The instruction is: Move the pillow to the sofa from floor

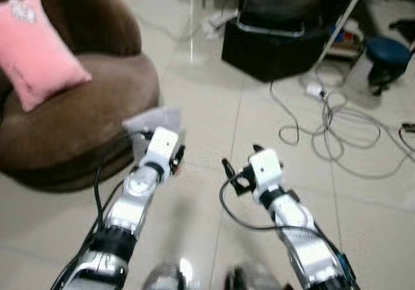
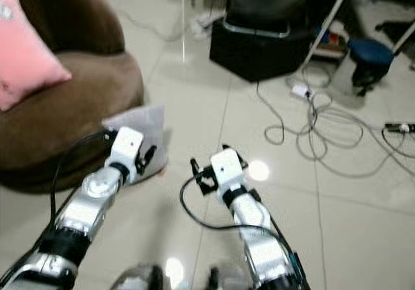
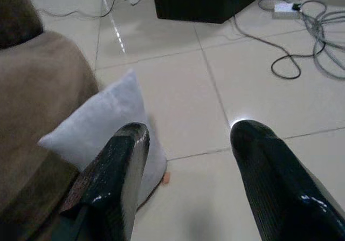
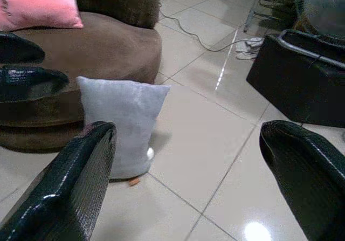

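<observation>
1. Left gripper (image 3: 186,160), fingers spread, reaches forward low at centre-left, just short of the grey pillow (image 4: 121,123).
2. Right gripper (image 4: 188,171), also spread, extends at lower centre.
3. One grey pillow stands upright on the floor (image 1: 259,134), leaning on the sofa (image 1: 84,118).
4. One pink pillow (image 1: 35,47) sits upper left.

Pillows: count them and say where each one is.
2. A pink pillow leans against the back of the brown sofa. A grey pillow stands on the tiled floor against the sofa's front. Others may be out of view.
</observation>
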Available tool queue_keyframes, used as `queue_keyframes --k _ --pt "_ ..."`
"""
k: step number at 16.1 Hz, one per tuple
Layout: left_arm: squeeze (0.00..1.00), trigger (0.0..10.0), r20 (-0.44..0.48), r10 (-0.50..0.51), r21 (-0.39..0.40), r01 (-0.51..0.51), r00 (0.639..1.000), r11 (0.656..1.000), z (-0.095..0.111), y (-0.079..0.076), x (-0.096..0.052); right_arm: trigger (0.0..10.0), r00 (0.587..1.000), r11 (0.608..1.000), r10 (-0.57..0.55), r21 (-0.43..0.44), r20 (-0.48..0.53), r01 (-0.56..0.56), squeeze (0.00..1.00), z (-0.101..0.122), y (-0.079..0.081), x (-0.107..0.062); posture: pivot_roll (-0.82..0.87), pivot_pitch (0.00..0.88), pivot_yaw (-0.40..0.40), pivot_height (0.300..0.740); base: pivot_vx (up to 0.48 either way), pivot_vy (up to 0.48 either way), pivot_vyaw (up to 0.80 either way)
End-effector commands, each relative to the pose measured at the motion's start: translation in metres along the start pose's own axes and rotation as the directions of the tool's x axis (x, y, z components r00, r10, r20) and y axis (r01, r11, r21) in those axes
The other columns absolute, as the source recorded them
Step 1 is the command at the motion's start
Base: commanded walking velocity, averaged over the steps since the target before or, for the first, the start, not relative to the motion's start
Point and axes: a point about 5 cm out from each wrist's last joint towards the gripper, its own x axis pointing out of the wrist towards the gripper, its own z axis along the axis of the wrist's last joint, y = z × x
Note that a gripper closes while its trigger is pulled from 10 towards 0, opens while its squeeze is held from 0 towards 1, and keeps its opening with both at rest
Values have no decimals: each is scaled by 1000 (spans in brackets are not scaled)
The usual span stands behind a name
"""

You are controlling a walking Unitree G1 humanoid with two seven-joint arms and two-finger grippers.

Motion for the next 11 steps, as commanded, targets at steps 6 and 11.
queue_keyframes --k 6,11 --pt "0 10000 -17 -19 30 19 1000 999 -4 -12 1 10000 999 999 -33 -36 -31 32 0 -3 -9 -3 67 198 -49 740 480 0 526" --pt "0 10000 -7 -20 15 20 1000 1000 -4 -13 1 10000 997 998 -58 -5 -46 58 0 -7 -10 -3 71 185 -48 740 480 0 474"
